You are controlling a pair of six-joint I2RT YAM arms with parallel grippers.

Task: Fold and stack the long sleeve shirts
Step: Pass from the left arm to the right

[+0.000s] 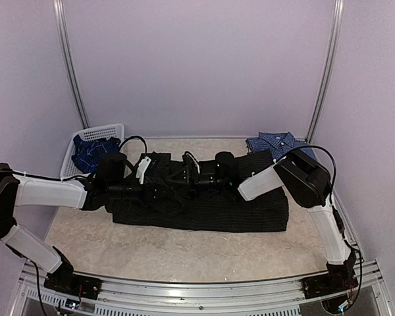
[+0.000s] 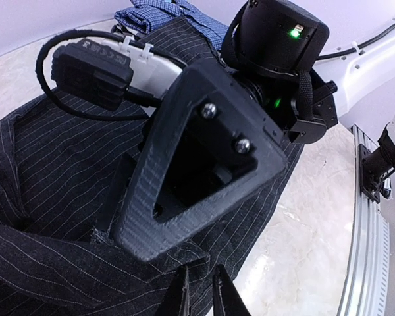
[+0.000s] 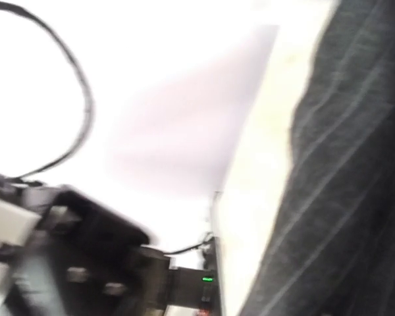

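Note:
The black pinstriped shirt (image 1: 250, 207) lies flat across the middle of the table. Both arms reach over its back half and meet there. My left gripper (image 2: 201, 271) is raised over the cloth, its fingers almost together with a fold of the pinstriped shirt (image 2: 46, 171) pinched between them. The black body of my right gripper (image 2: 204, 158) hangs just in front of it, its fingers hidden. The right wrist view is blurred and shows striped cloth (image 3: 355, 197), part of an arm and the pale wall. A blue-and-white checked shirt (image 1: 276, 142) lies folded at the back right. A darker blue plaid shirt (image 1: 95, 153) is bunched in the basket.
A white lattice basket (image 1: 74, 146) stands at the back left corner. The pale table top (image 1: 184, 247) shows in front of the black shirt. A metal rail (image 1: 204, 289) runs along the near edge. Lilac walls close in on three sides.

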